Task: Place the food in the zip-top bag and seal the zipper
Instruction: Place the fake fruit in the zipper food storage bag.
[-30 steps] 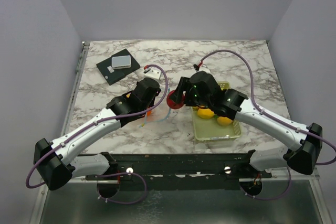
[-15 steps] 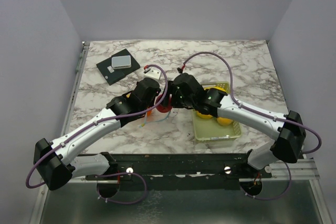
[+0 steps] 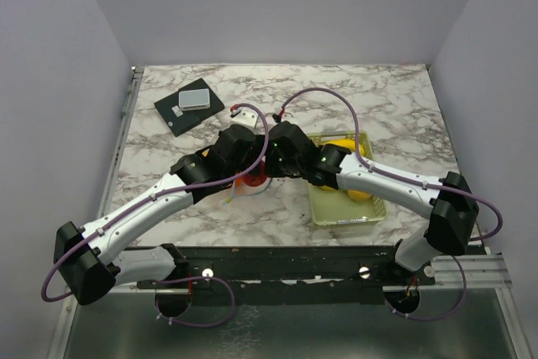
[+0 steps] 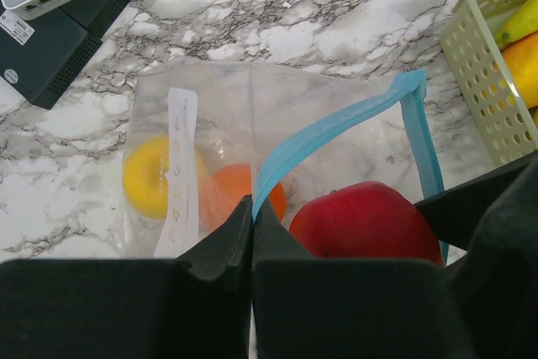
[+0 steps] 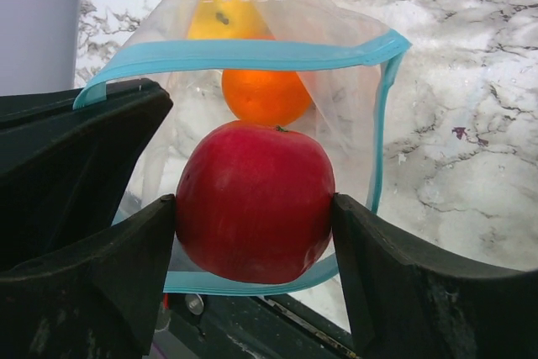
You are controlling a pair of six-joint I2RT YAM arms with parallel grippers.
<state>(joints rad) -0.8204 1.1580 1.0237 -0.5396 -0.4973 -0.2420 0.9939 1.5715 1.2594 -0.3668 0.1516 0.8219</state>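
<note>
We are pinching the zipper (image 4: pixel 336 126) of the zip-top bag (image 4: pixel 210 115) with our left claw (image 4: pixel 252 208), its fingers pressed fully together. Our right claw (image 5: pixel 252 216) is gripping the red apple (image 5: pixel 252 174) on both sides at the open mouth, low in the frame. The bag is stretching lengthwise up the frame along the marble surface (image 4: pixel 294 14), with the orange ball (image 5: pixel 265 94) and the yellow lemon (image 5: pixel 220 10) inside.
</note>
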